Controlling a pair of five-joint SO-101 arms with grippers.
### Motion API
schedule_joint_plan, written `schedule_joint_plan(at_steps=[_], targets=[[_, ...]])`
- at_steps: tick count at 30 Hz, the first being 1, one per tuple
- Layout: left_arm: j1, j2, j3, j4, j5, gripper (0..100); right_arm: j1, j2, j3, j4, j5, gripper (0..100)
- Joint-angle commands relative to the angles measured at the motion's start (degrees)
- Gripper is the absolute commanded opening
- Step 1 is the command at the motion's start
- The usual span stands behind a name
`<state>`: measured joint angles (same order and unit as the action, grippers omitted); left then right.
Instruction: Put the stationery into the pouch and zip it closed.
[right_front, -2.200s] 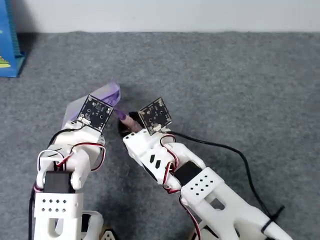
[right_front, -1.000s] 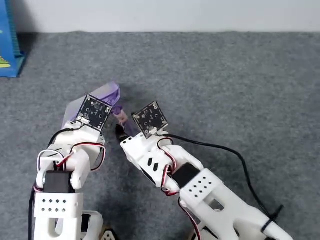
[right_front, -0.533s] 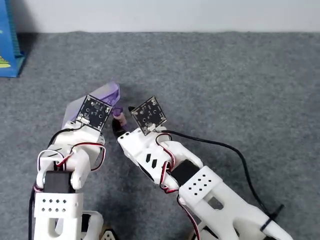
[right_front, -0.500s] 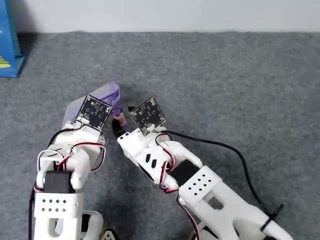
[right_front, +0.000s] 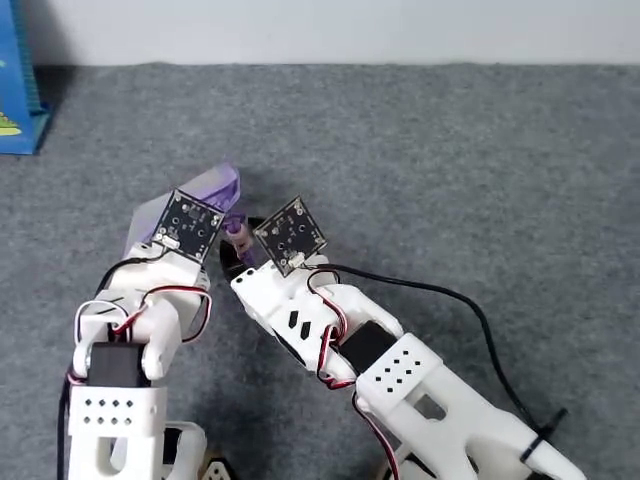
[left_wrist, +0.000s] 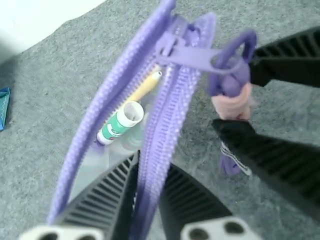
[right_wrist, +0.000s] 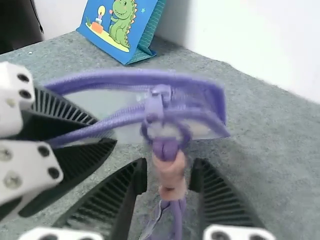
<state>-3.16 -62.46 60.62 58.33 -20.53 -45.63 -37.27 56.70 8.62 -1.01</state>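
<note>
Currently the purple pouch (right_front: 214, 186) is sitting left of centre on the grey worktop (right_front: 450, 150), held up on edge between the two arms. The left pincer (left_wrist: 147, 172) is clenching the pouch's near end, with both fingers pressing the zip tape between them. The zip is standing open along the length seen from the left wrist. A green-and-white tube (left_wrist: 117, 125) and a yellow pencil (left_wrist: 145, 85) are lying inside the pouch. The slider (left_wrist: 172, 47) is sitting at the pouch's far end, with a purple loop and a pink charm (left_wrist: 230, 105) hanging from it. The right pincer (right_wrist: 167, 172) is closing around that charm, its jaws still standing partly open with a gap on each side of it. A purple tail is dangling below the charm, between the fingers. A blue gift bag (right_front: 15, 90) is standing at the far left edge of the worktop. A black cable (right_front: 450, 295) is trailing off the right arm toward the near right.
</note>
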Motion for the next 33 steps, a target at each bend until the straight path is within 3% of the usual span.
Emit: schedule_joint_plan(at_steps=[1,20,30,33], targets=[[-0.44,-0.26,-0.13,0.09,0.62,1,-0.31,0.22,-3.78,-3.65,2.46,6.5],[-0.53,-0.26,1.63,-1.05,0.62,1,1.89,3.56,-5.36,-4.70,3.08,1.0],[-0.97,-0.35,-0.22,0.53,0.26,2,3.47,-16.75,6.42,-4.62,11.60,0.8],[-0.97,-0.35,-2.59,5.98,-1.49,11,3.38,-22.90,7.21,0.31,12.48,0.8]])
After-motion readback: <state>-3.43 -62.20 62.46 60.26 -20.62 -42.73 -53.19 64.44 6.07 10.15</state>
